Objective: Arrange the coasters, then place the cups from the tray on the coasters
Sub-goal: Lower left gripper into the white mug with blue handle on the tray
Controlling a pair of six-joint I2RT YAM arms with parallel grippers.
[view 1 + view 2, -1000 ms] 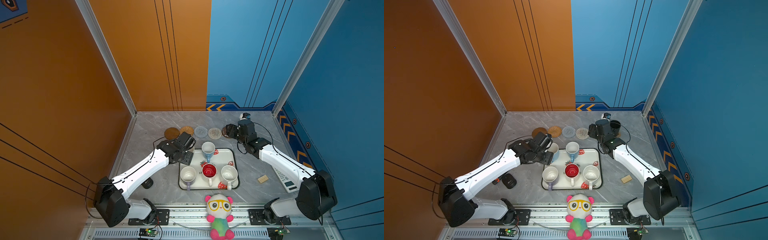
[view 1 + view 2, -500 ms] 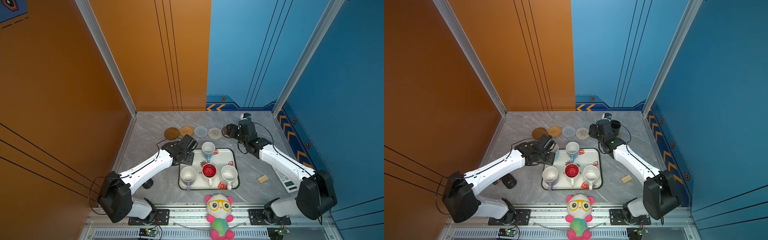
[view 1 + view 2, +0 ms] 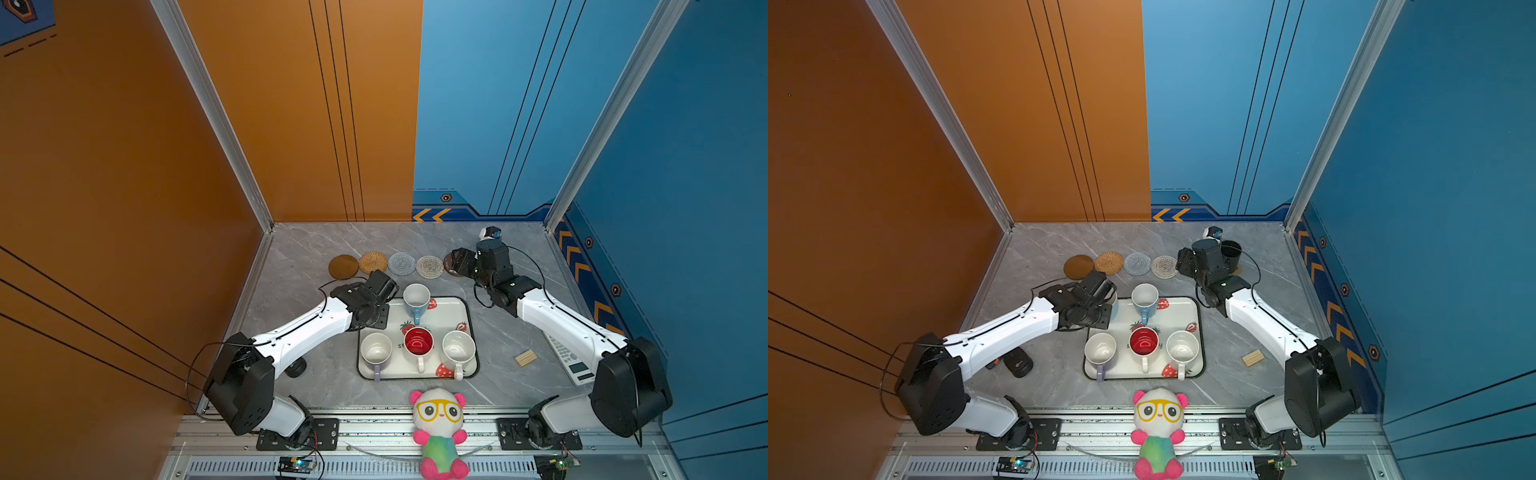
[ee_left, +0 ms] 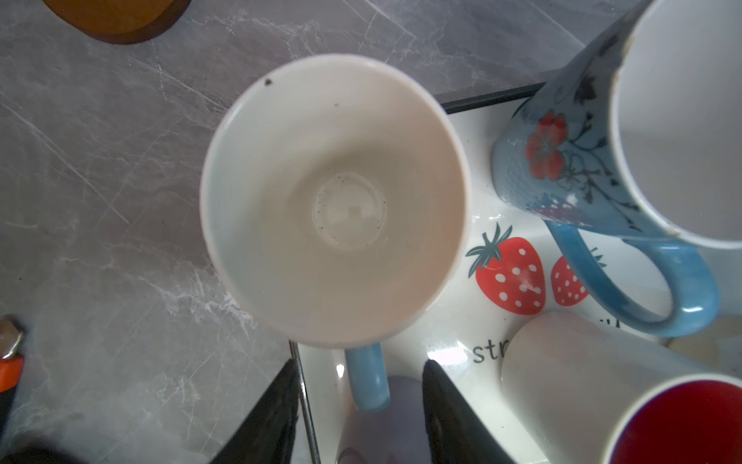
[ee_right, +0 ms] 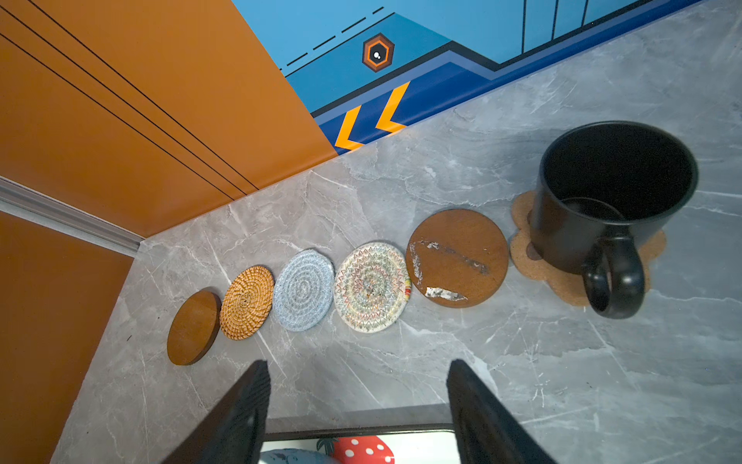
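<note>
Left gripper [image 4: 360,363] has edged closer, jaws apart astride the handle of the light blue mug [image 4: 333,201].

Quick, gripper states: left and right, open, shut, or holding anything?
Left gripper: open, jaws straddling the handle of the light blue mug with white inside, gaps on both sides.
Right gripper: open, empty.

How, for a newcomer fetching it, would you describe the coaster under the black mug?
Six coasters line the far side of the grey marble tabletop. At the row's right-arm end lies the tan cork paw-shaped coaster. It alone is lobed, not round, and carries the black handled mug.
</note>
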